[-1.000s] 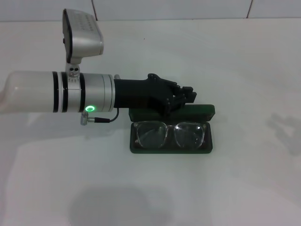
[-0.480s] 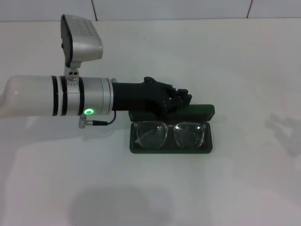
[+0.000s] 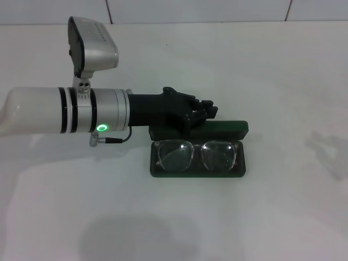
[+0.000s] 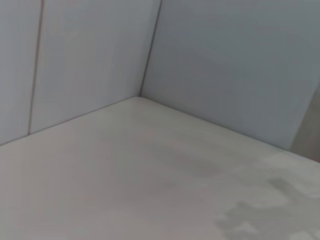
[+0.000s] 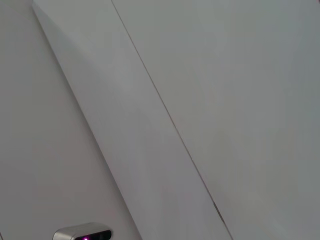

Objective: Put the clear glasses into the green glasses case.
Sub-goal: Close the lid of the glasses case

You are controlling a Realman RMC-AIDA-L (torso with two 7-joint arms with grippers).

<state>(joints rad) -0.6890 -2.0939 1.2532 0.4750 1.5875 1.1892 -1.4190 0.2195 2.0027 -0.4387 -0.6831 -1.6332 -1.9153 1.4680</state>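
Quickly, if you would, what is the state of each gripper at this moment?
Left gripper: over the back of the open dark green glasses case, above the transparent plastic glasses lying in it; whether open or shut cannot be told.
Right gripper: not in view.

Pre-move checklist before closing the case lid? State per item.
1. clear glasses lie inside the green glasses case tray: ok.
2. Frame inside the tray rim on all sides: ok in the head view.
3. Lid open, standing behind the tray: ok.
4. left gripper above the lid's back edge, clear of the glasses: ok.
5. Left gripper open or shut: cannot tell.
6. Right gripper position: cannot tell, not in view.
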